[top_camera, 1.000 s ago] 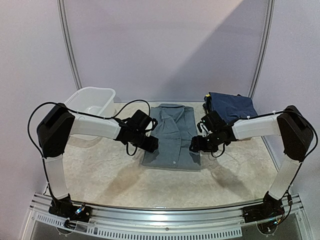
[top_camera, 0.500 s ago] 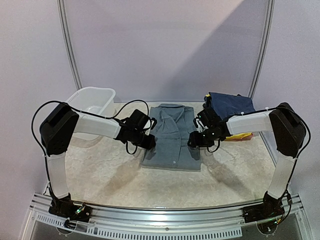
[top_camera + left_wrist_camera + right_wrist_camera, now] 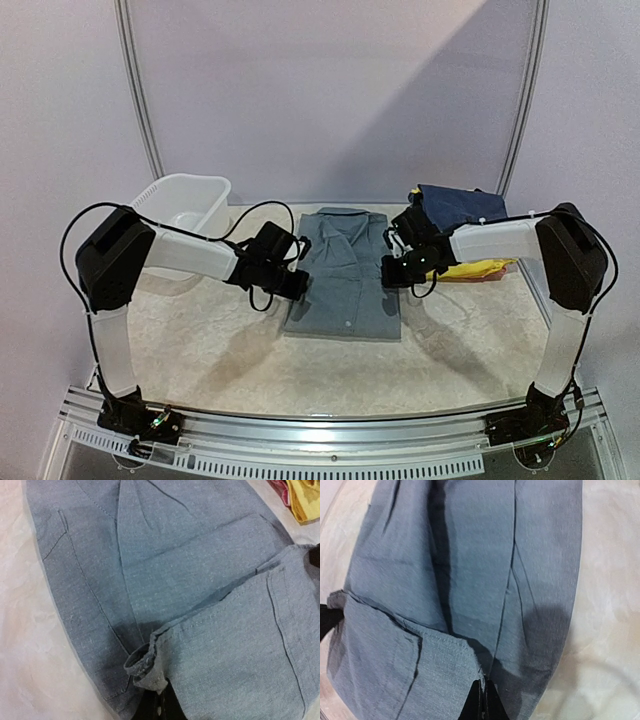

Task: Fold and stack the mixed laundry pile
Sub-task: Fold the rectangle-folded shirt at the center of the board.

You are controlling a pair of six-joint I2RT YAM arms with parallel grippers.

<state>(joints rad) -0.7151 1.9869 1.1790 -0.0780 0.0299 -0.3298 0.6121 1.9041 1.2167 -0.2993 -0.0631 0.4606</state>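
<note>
A folded grey garment [image 3: 345,275] with a collar at its far end lies flat mid-table. My left gripper [image 3: 300,285] sits at its left edge, shut on a pinched-up fold of the grey cloth [image 3: 150,665]. My right gripper [image 3: 390,272] is at the right edge, shut on a raised corner of the same garment [image 3: 470,555]; the black fingertips [image 3: 490,702] press together on the fabric. A folded navy garment [image 3: 460,210] rests at the back right on yellow cloth [image 3: 480,268]. Yellow cloth [image 3: 305,500] and reddish cloth [image 3: 279,489] show in the left wrist view.
A white plastic basin [image 3: 185,200] stands at the back left, behind my left arm. The pale mottled table top [image 3: 200,340] stretches in front of the garment. Metal frame posts rise at the back, and a rail runs along the near edge.
Both grippers have gone from open to shut on the grey garment's side edges. My right gripper has moved a little farther back along the right edge; the left has barely shifted.
</note>
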